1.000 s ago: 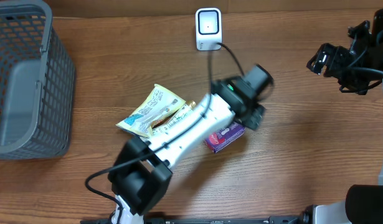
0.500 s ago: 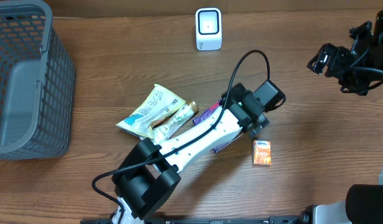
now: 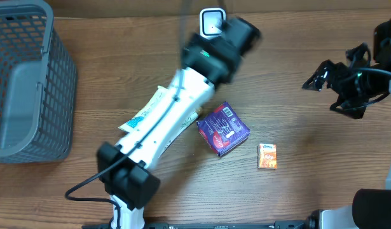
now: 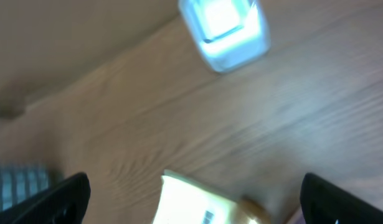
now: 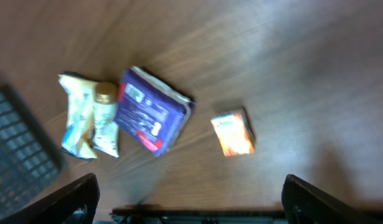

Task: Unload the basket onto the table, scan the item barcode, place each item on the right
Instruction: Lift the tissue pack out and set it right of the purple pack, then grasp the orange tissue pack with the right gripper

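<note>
The left arm has swung from the purple box (image 3: 223, 129) to the scanner (image 3: 212, 24). The left fingers (image 4: 60, 198) and right fingers (image 5: 60, 199) are spread and empty. The box lies diagonally, nearer the robot than the left fingers.

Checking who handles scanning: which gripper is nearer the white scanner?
Left. The left gripper hovers right beside the scanner; the right gripper is far off to its right, empty.

The overhead view looks straight down on the whole counter (image 3: 309, 191). The left wrist view sits close and blurred, scanner (image 4: 223, 31) at top centre, pale packet (image 4: 191, 202) at the bottom edge. The right wrist view looks from higher, sharing purple pack (image 5: 151, 112) and orange box (image 5: 233, 132) with the overhead.
</note>
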Robot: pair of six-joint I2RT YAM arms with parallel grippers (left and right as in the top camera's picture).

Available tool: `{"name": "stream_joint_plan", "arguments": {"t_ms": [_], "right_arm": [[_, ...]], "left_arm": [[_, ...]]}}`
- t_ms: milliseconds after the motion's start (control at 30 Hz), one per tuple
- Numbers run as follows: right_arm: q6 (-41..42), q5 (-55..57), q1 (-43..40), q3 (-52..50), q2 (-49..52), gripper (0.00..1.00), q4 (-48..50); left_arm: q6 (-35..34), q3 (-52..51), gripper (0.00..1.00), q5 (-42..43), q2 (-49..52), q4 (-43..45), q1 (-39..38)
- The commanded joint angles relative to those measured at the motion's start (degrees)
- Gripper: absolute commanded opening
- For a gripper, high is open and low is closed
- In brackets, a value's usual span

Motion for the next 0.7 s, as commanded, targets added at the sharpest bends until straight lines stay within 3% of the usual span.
{"name": "stream_joint_plan", "arguments": {"t_ms": [0, 67, 267, 400, 500, 567, 667], "right_arm": [[11.5, 9.6, 3.3, -1.1, -1.1, 0.97, -0.4], [17.7, 12.5, 5.0, -5.0, -1.1, 0.98, -0.4], [29.1, 11.7, 9.1, -21.0, -3.7, 0.98, 5.6], [43.3, 8.6, 12.2, -32.1, -7.1, 0.99, 12.1], [55.2, 4.2, 14.6, -37.7, -8.9, 0.93, 16.7], [62.2, 3.8, 16.3, -39.8, -9.2, 1.0, 18.1], [68.0, 5.3, 18.8, -43.9, -9.2, 1.0, 26.2]], "left_arm": [[-13.7, 7.2, 1.0, 5.8, -1.8, -7.2, 7.1], [-14.4, 8.7, 1.0, 10.2, -1.8, -11.1, 11.1], [-14.4, 8.7, 1.0, 11.5, -1.8, -15.5, 16.0], [-14.2, 8.7, 1.0, 11.3, -1.8, -16.1, 16.7], [-14.1, 8.7, 1.0, 11.3, -1.8, -16.1, 16.7], [-14.2, 8.6, 1.0, 11.3, -1.8, -16.1, 16.7], [-14.2, 8.6, 1.0, 11.3, -1.8, -16.1, 16.7]]}}
